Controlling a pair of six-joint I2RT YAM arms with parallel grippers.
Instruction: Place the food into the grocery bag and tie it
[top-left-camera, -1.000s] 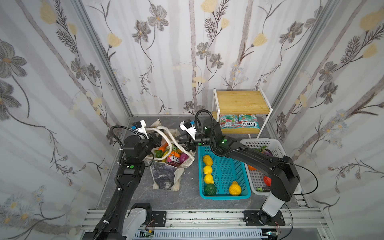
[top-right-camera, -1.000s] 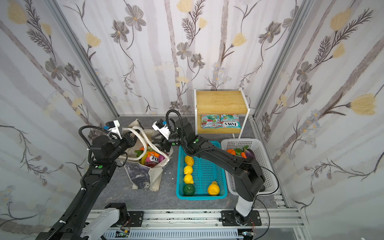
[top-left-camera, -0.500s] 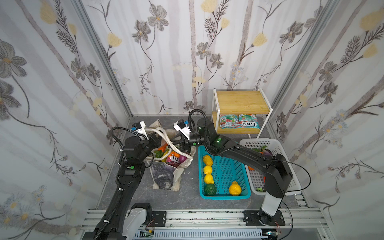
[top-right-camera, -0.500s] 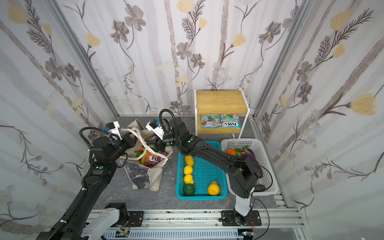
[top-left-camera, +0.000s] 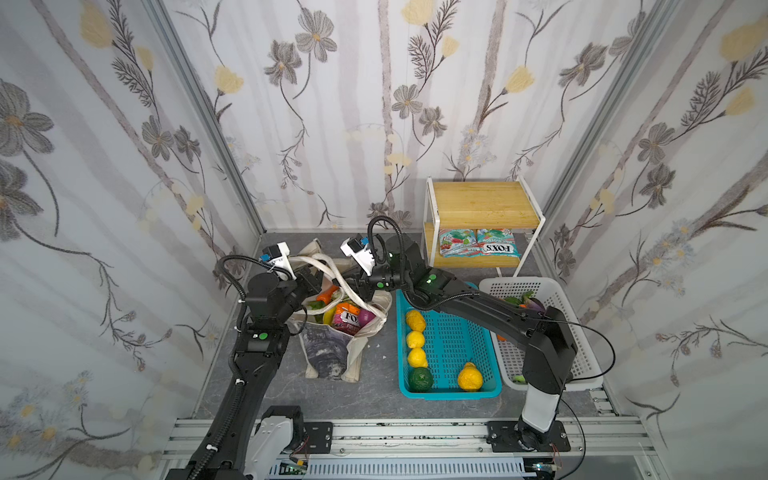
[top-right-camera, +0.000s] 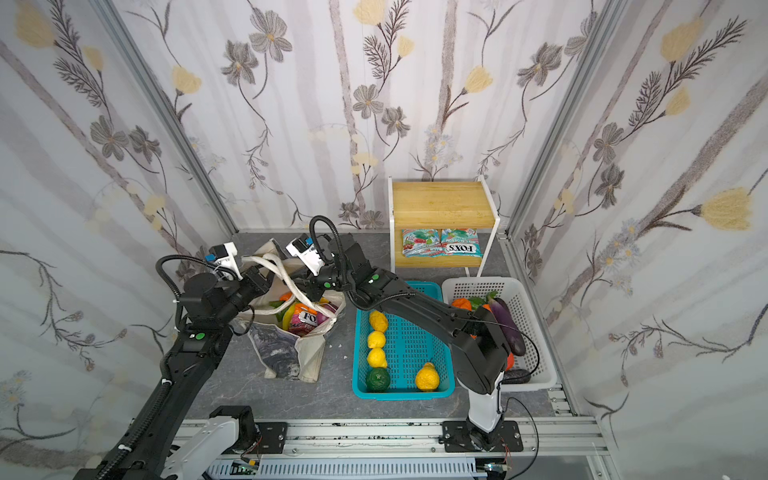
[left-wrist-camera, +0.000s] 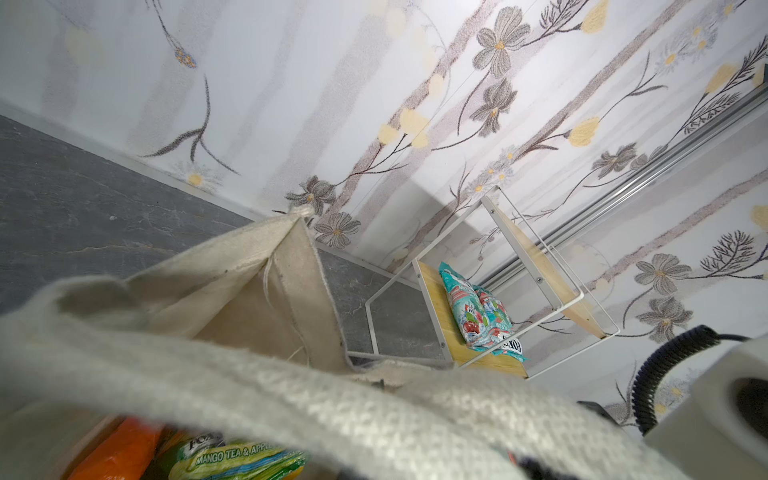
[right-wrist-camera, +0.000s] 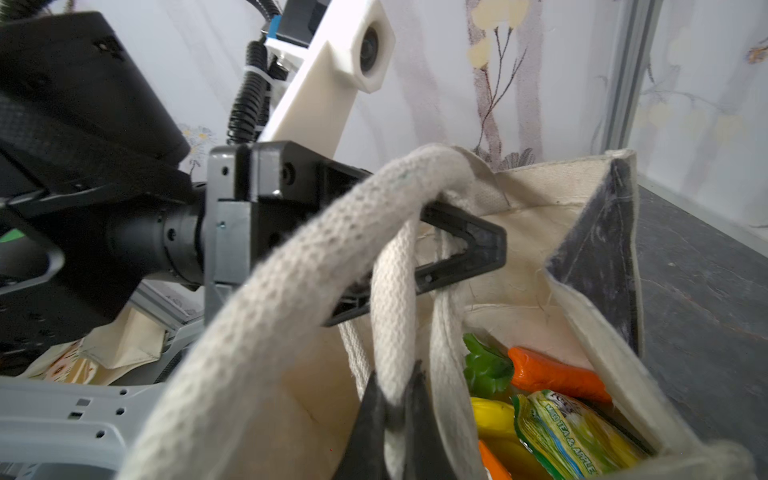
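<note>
Grocery bag (top-left-camera: 328, 357) sits lower centre-left in both top views, mouth open, food (top-left-camera: 347, 319) inside. Strap handles (top-left-camera: 316, 264) raised above it. Right gripper (right-wrist-camera: 392, 415) pinches one strap. Left gripper (right-wrist-camera: 496, 251) closed, strap draped over it.

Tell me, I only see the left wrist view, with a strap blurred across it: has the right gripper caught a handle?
Observer: Yes; the right wrist view shows the right gripper shut on a strap handle over the grocery bag.
Operator: And the left gripper?
Observer: The left gripper is shut too, with straps draped over it; whether it pinches one I cannot tell.
Operator: Any food outside the bag?
Observer: Yes, yellow fruit in the teal basket.
</note>
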